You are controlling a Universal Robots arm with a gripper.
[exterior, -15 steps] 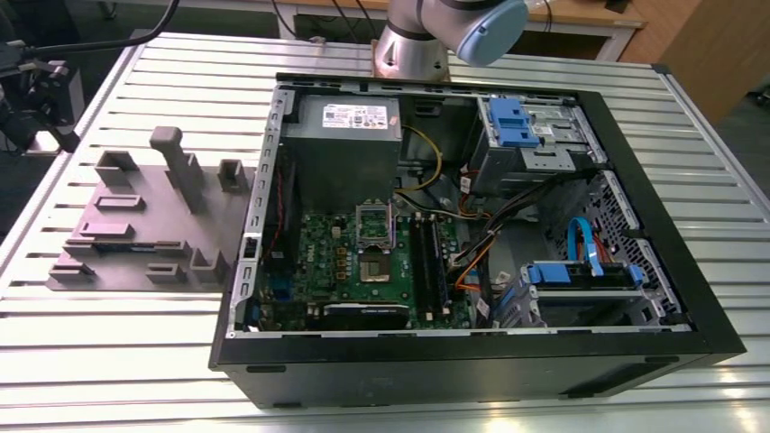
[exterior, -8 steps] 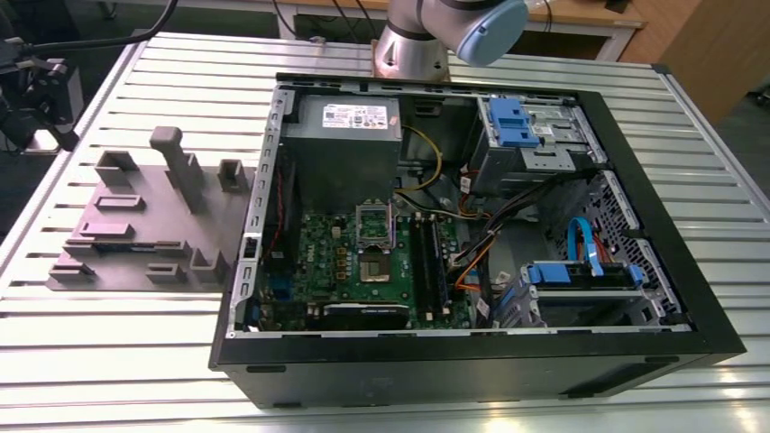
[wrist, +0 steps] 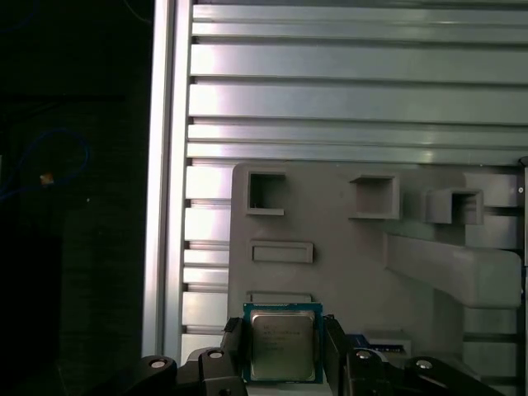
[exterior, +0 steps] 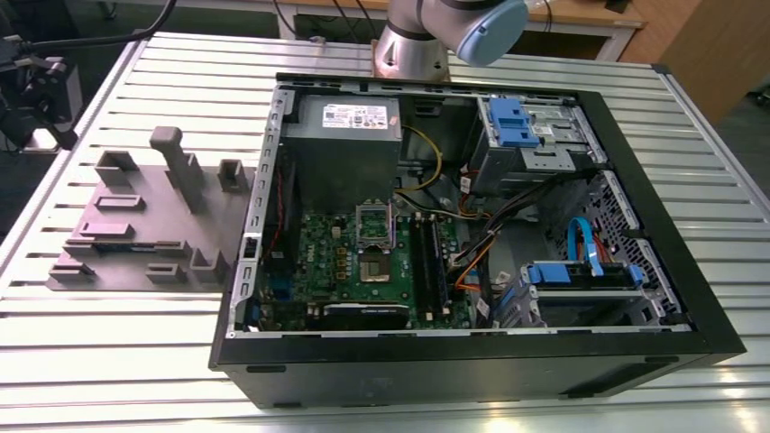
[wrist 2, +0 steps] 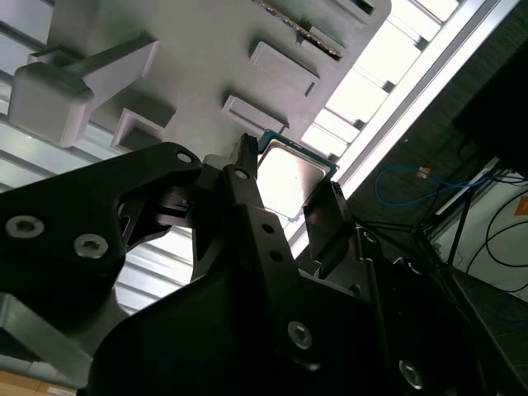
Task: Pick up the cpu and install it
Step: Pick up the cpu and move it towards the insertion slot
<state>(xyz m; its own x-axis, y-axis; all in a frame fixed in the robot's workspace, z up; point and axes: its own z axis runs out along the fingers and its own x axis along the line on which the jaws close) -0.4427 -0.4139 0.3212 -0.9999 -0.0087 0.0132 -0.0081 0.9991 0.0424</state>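
The cpu (wrist: 281, 351) (wrist 2: 289, 186), a small square chip with a shiny silver top, sits between my gripper's (wrist: 282, 324) (wrist 2: 290, 165) two black fingers (wrist: 233, 340), which press on its opposite edges. In both wrist views it hangs well above the grey-mauve plastic tray (wrist: 330, 272) (wrist 2: 206, 66), near the tray's corner by the table edge. In the exterior view the tray (exterior: 132, 225) lies on the slatted table at the exterior view's left. The open computer case (exterior: 481, 225) holds the green motherboard with its metal socket frame (exterior: 374, 236).
The tray carries upright blocks (exterior: 180, 171) and small recesses. Inside the case are a power supply (exterior: 346, 126), blue drive bays (exterior: 511, 126), memory sticks (exterior: 424, 262) and loose cables (exterior: 481, 244). The arm's base (exterior: 416, 41) stands behind the case. The table's edge (wrist: 161, 165) drops off beside the tray.
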